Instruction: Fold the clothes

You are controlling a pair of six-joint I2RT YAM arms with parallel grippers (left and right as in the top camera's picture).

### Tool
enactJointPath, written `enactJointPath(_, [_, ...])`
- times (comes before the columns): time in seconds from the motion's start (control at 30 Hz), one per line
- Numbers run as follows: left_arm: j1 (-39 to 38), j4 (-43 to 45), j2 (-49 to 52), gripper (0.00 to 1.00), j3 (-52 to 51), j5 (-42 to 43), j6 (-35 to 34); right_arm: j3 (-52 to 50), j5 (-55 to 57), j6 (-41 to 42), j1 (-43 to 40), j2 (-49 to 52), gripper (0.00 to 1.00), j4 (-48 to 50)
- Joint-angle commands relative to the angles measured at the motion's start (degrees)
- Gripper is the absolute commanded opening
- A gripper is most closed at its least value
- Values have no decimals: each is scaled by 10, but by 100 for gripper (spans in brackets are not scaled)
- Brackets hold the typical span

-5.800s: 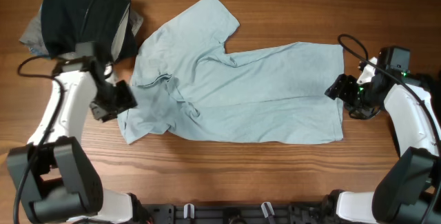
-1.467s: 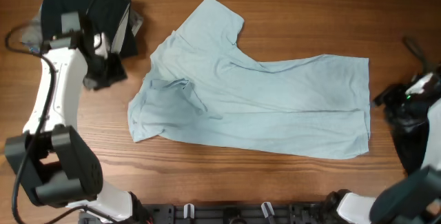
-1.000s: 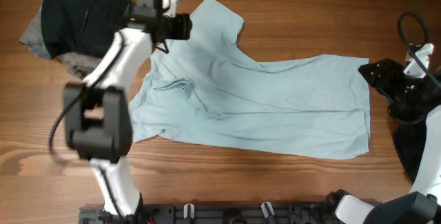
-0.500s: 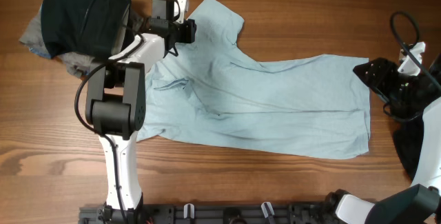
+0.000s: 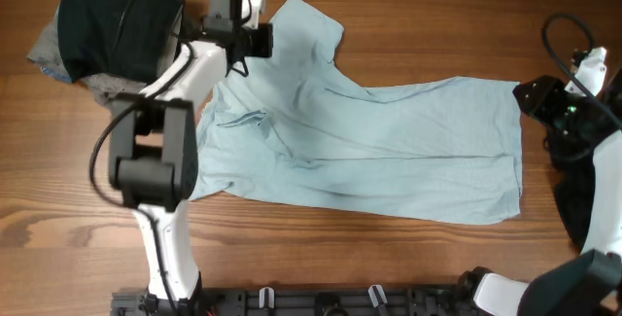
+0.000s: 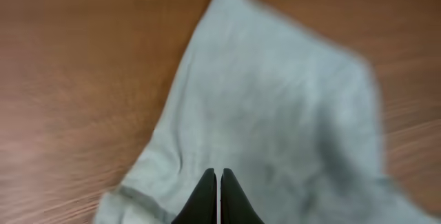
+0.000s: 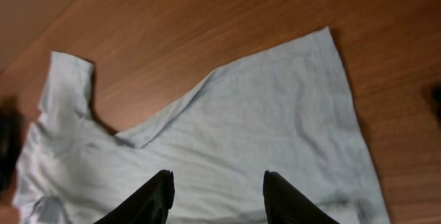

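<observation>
The pale blue T-shirt lies spread out on the wooden table, sleeves to the left, beside a dark clothes pile. The left gripper is over the upper sleeve, fingers pressed together. The right gripper is near the hem's top corner, fingers about half open.

Ahead of the left gripper, the pale blue-grey cloth T-shirt is blurred and runs off the lower and right edges. Under the right gripper its near part is cut off. Behind the left gripper, a black clothing heap, clipped by the top edge, hides most of a grey garment.
</observation>
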Motion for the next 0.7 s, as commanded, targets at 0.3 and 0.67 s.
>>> enactJointPath(0.3, [-9,14,-42,66,1,-45,12,7,101,5,19,196,66,98])
enactJointPath(0.67, [-10,121,104,66,1,-44,33,7,65,7,19,171,68,26])
